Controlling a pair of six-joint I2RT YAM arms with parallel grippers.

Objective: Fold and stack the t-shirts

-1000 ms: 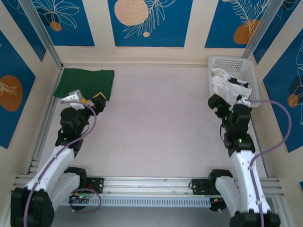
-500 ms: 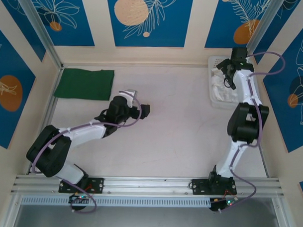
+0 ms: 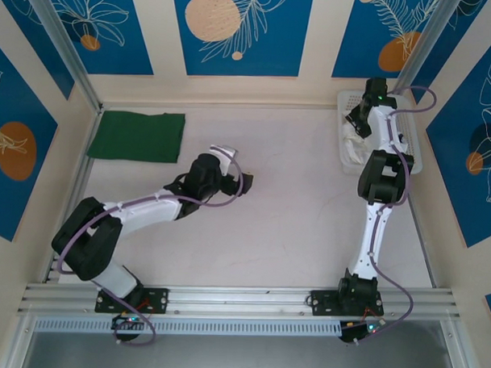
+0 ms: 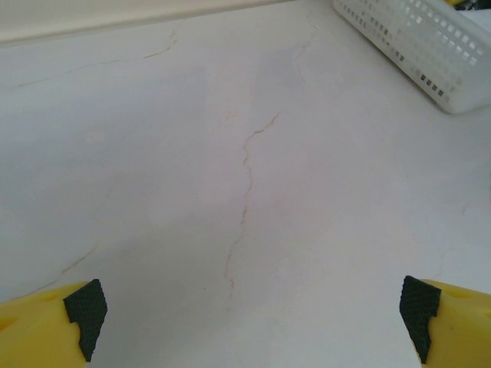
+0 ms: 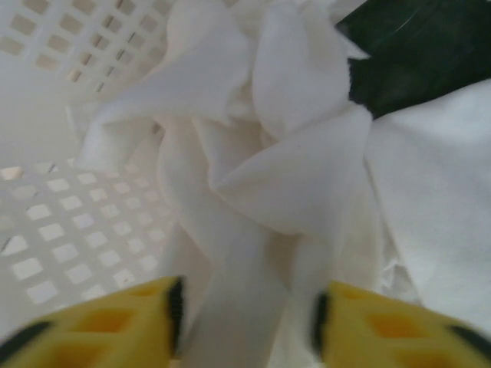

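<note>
step: picking white t-shirt (image 5: 291, 176) out of basket (image 5: 46, 230), far right | right end effector (image 5: 245, 314): astride a fold, grip cannot be told | left end effector (image 4: 249, 314): released, over mid surface (image 4: 230, 153) | green t-shirt (image 3: 137, 137): folded, far left | next: likely clench, lift clear of basket

Blue leaf-print wall panels (image 3: 241, 30) surround a pale, hairline-cracked table (image 3: 285, 201).

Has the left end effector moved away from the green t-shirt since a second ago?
Yes. The left end effector has swung right, away from the folded green t-shirt, out over the bare table.
</note>
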